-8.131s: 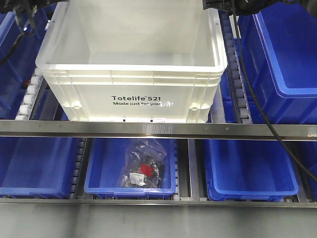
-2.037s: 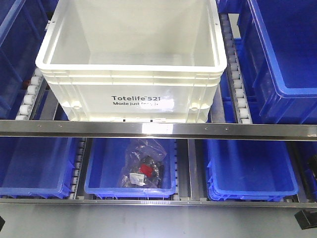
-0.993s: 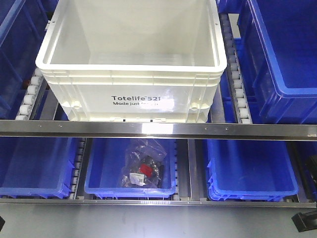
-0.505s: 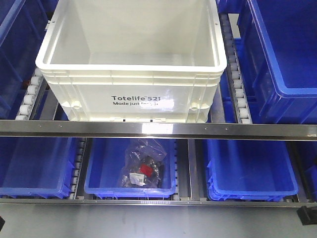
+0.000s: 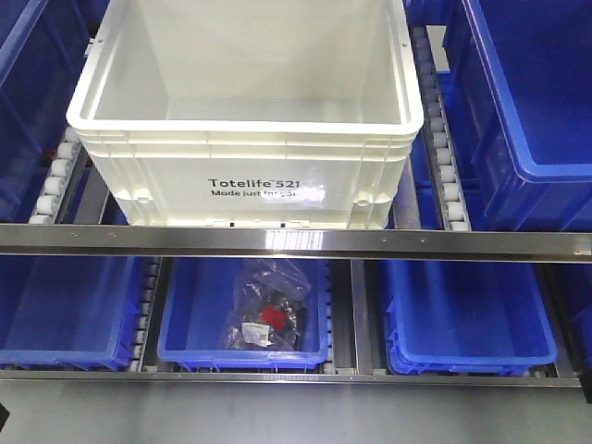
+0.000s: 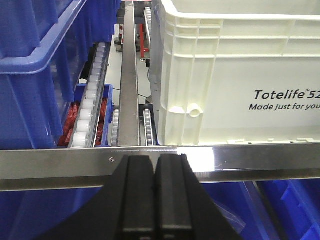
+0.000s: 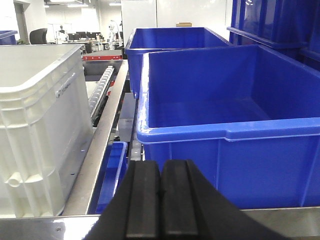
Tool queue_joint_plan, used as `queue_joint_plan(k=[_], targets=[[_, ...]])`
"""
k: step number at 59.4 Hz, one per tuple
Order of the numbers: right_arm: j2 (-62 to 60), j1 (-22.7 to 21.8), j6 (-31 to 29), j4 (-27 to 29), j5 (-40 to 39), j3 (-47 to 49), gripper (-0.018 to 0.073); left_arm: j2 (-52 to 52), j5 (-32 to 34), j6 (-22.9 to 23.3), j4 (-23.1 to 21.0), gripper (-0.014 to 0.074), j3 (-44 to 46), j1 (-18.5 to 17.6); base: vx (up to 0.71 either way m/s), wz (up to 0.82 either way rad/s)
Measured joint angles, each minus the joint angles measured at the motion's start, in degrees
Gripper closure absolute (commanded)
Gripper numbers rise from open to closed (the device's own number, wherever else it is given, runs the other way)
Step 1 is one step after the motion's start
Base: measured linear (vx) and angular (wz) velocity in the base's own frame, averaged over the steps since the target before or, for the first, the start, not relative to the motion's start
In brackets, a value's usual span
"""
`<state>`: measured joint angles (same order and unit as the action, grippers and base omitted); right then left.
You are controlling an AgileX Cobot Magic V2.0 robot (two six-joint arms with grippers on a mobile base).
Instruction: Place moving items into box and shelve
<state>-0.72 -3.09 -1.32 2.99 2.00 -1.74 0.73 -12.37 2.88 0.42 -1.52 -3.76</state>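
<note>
Nearest the cameras, both claws are pulled back in front of the shelf rail: the left claw [image 6: 155,200] has its two black fingers pressed flat together with nothing between them, hanging just short of the silver front rail [image 6: 75,160], and the right claw [image 7: 160,205] is likewise closed and empty, facing the blue bin [image 7: 225,125] beside the crate. Compared with eight seconds ago, the arms that reached over the crate's far corners are gone from the front view, and the dark claw tip that showed at the lower right edge half a second ago has slid almost out of sight. Judging from that, the shelving step looks finished and the arms are retreating. Beyond the rail, the box [image 5: 245,129] sits square on the upper tier of the shelf [image 5: 296,242], on the roller tracks [image 5: 55,176], between blue bins, unmoved over the last two seconds. Its visible interior looks bare; the near floor is hidden by the front wall, so the items cannot be seen, and whether they lie inside cannot be told.
</note>
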Motion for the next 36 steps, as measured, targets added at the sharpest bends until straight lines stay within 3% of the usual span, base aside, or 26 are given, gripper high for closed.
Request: queue_joint_plan(k=[36], targets=[[0.0,0.0,0.0,0.0,-0.04,0.0,0.0568,0.0,0.0,0.0,0.0,0.0603,0.0,0.0,0.0,0.0]])
